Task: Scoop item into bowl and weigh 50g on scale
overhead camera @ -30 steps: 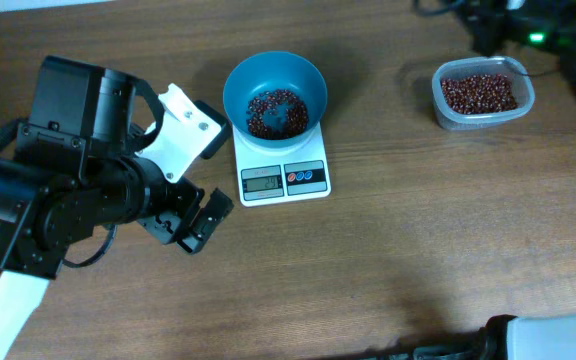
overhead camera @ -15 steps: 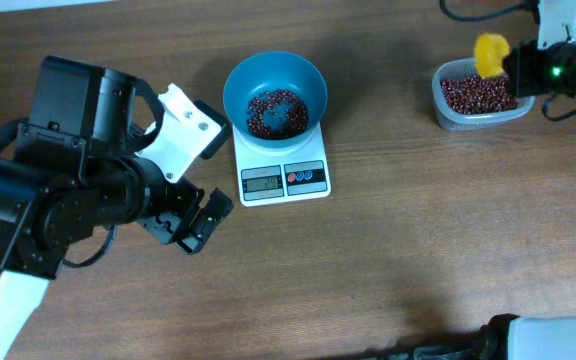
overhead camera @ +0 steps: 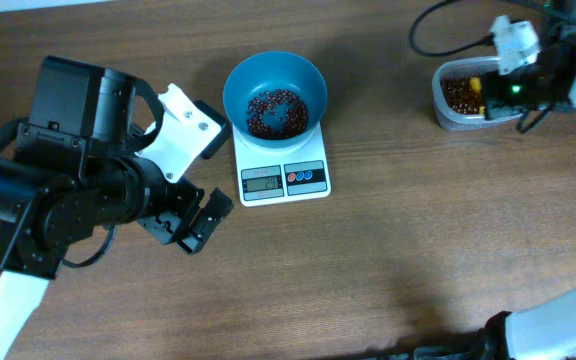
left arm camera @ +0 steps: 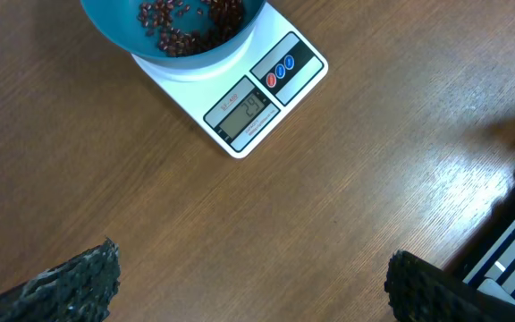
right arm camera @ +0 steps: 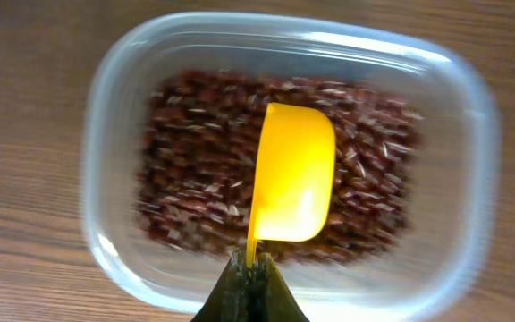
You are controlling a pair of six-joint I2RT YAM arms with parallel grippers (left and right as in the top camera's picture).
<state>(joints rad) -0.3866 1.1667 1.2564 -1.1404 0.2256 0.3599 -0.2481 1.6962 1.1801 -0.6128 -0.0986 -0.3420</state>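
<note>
My right fingers (right arm camera: pixel 244 300) clench the yellow scoop (right arm camera: pixel 291 174) over the beans (right arm camera: pixel 190 179) in the clear tub (right arm camera: pixel 114 259). My left fingers (left arm camera: pixel 70 286) stand spread and empty near the scale (left arm camera: pixel 257 98).

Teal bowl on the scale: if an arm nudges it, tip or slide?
Likely slides first: the bowl looks like smooth plastic sitting loose on the flat scale. Tipping seems possible, since its rim overhangs the platform. The beans pooled low in its middle should steady it somewhat.
</note>
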